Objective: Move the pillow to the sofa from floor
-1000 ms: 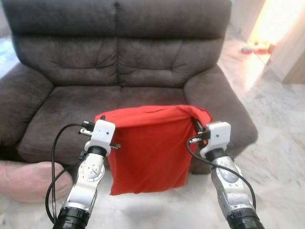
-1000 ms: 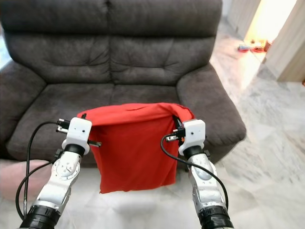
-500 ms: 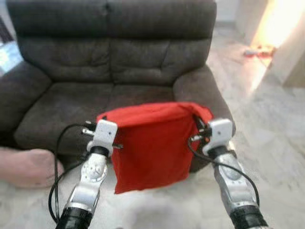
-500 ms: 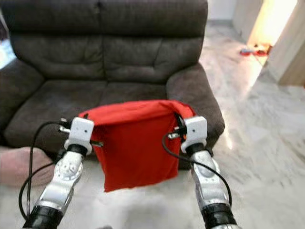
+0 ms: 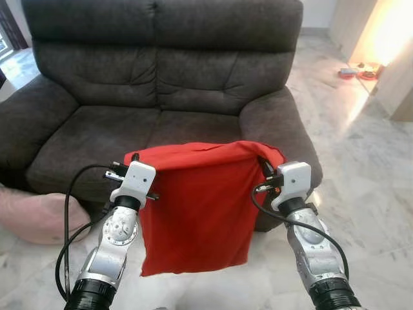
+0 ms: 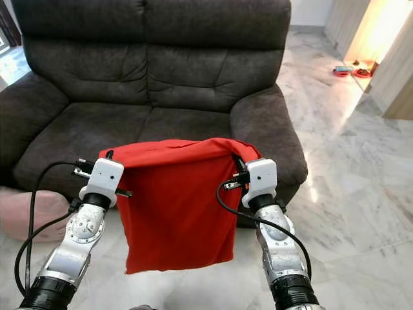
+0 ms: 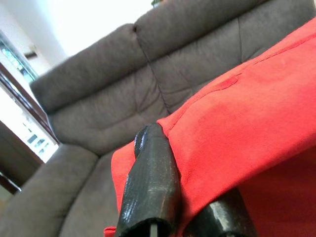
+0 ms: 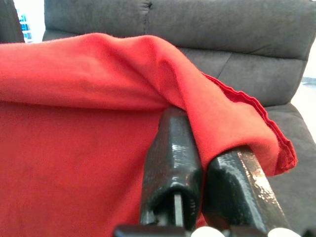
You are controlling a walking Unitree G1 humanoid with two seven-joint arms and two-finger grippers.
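Before a dark grey sofa [image 5: 161, 77] on a pale marble floor [image 5: 374, 168], the left claw [image 5: 132, 158] and right claw [image 5: 264, 165] each clamped a top corner of the hanging red pillow [image 5: 197, 206].

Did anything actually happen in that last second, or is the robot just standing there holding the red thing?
Very little changed. The view shifted against the sofa, so the camera moved, not the furniture. The left gripper and right gripper still pinch the top corners of the red pillow, which hangs limp between them in front of the seat as before. The pink cushion stays on the floor beside the sofa.
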